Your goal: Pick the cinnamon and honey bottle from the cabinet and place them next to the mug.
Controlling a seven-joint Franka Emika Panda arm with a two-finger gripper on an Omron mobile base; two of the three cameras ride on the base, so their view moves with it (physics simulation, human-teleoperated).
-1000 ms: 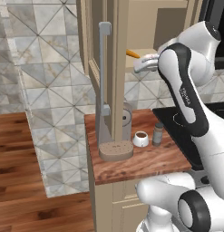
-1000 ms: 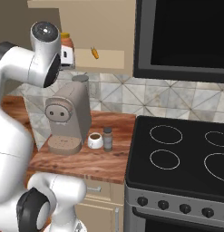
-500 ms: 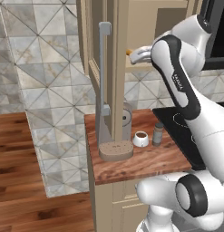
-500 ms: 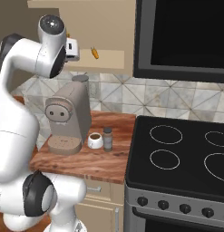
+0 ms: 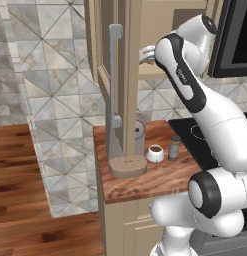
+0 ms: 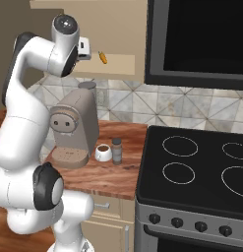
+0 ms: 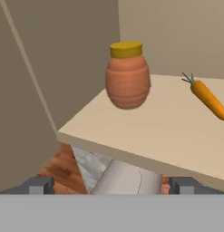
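The honey bottle (image 7: 128, 75), a squat amber jar with a yellow cap, stands upright on the shelf (image 7: 154, 131) of the cabinet (image 5: 126, 60), a little back from its front edge. My gripper (image 7: 111, 186) hovers just in front of that edge, level with the shelf, open with nothing between its fingertips (image 7: 38, 186). From the base, the hand (image 6: 84, 48) reaches into the cabinet's opening. Down on the counter the cinnamon (image 6: 116, 150) stands upright right beside the white mug (image 6: 104, 152); both show again as cinnamon (image 5: 174, 147) and mug (image 5: 155, 153).
A carrot (image 7: 208, 97) lies on the shelf to the right of the honey bottle. The open cabinet door with its grey handle (image 5: 114, 75) hangs left of the arm. A coffee machine (image 6: 74, 130) stands under the shelf, a black stove (image 6: 201, 172) to the right.
The arm has swung the hand up and in toward the cabinet shelf. The jaws have stayed open, and the things on the counter have not moved.
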